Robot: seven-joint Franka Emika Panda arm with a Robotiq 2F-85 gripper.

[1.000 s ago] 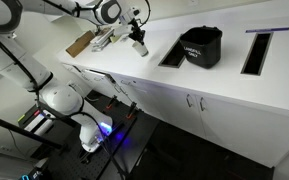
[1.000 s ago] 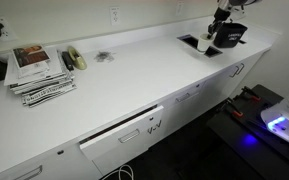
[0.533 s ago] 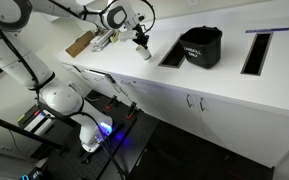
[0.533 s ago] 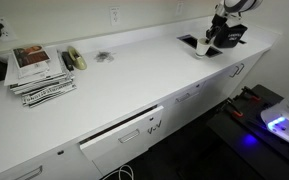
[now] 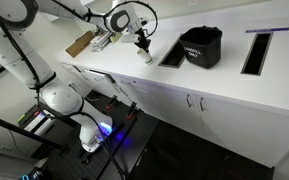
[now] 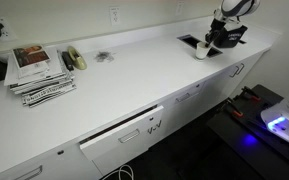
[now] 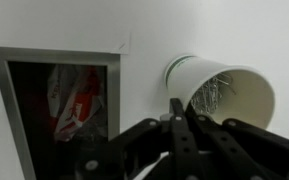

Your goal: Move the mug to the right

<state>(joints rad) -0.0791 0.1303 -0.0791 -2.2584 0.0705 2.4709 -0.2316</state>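
The small white mug (image 5: 144, 53) is at the counter surface beside the near rectangular opening; it also shows in an exterior view (image 6: 201, 50). In the wrist view the mug (image 7: 229, 92) fills the upper right, its open mouth tilted toward the camera, with metal paper clips inside. My gripper (image 5: 141, 41) is right above it, and its fingers (image 7: 175, 104) are pressed together at the mug's rim. The mug's base touches the counter.
A rectangular opening (image 5: 173, 52) in the white counter lies next to the mug, with red and white contents (image 7: 66, 100). A large black bin (image 5: 201, 46) stands beyond it, then a second opening (image 5: 256, 52). A brown item (image 5: 80, 43) and stacked magazines (image 6: 39, 72) lie further off.
My gripper and the mug have moved together, lower and closer to the near opening in the counter.
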